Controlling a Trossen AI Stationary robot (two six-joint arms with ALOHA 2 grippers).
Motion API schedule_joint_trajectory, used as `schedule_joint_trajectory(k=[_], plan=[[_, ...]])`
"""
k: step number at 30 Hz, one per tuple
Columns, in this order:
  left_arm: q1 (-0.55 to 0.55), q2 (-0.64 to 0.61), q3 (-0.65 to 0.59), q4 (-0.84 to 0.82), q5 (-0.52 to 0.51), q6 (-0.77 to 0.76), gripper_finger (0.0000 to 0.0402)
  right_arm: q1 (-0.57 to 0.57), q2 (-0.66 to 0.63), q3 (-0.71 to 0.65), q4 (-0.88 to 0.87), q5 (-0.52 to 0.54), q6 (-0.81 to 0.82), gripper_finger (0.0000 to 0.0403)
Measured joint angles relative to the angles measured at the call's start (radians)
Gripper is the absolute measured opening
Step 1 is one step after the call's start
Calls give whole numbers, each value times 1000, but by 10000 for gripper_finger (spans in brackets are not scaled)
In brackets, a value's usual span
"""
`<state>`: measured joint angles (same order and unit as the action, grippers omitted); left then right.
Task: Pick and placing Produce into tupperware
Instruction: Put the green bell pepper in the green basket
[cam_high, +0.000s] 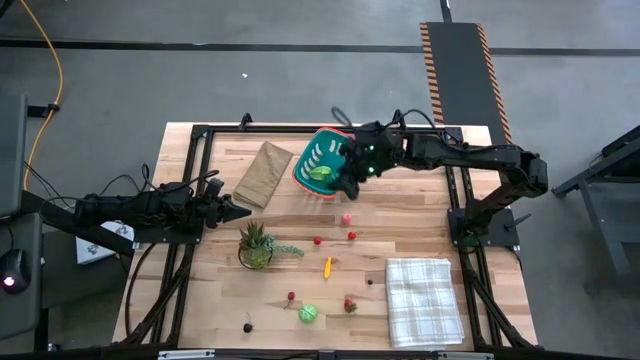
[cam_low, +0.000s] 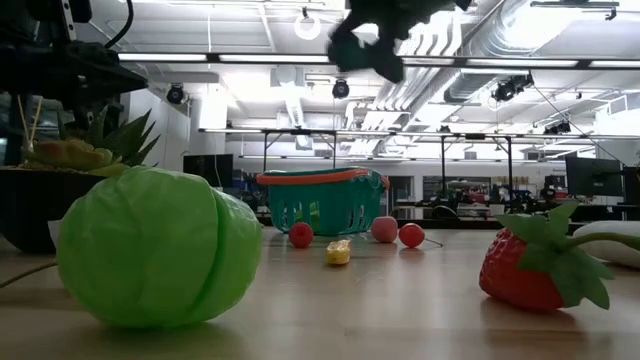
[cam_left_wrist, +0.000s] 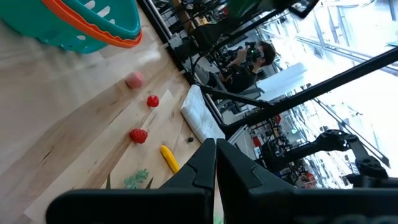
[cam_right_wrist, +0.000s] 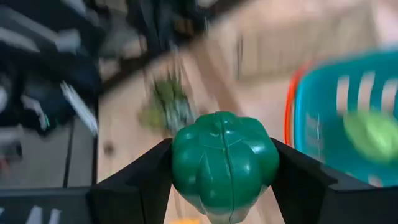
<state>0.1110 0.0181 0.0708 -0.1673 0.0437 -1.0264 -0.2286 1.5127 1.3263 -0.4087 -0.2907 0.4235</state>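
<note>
Between the right gripper's (cam_right_wrist: 225, 180) fingers sits a dark green toy pepper (cam_right_wrist: 224, 163), clamped tight, with the teal basket (cam_high: 322, 160) right beside and just under it. Left gripper (cam_high: 240, 210) is pinched closed on nothing, well away.

2 dark arms (cam_high: 150, 208) — black cables, green lights.

- The tupperware (cam_right_wrist: 348, 106) is blurred and cut off by the right wrist view's edge.
- A light green piece (cam_right_wrist: 371, 134) inside it is too smeared to identify.
- The dark specks (cam_high: 248, 327) on the desk (cam_high: 420, 230) are too small to name.
</note>
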Motion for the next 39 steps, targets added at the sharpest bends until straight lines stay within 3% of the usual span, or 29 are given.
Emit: schedule_joint_trajectory(k=[5,18,24,30,39], plan=[[0,0,0,0,-2,0,3,-33,12,1,137,91,28,214],[0,0,0,0,-2,0,3,-135,114,8,150,168,-46,214],[0,0,0,0,-2,0,3,-155,180,185,-50,222,-149,213],[0,0,0,1,-3,0,3,-184,334,419,-323,229,-235,213],[0,-1,0,1,-2,0,3,-203,540,680,-574,257,-328,213]])
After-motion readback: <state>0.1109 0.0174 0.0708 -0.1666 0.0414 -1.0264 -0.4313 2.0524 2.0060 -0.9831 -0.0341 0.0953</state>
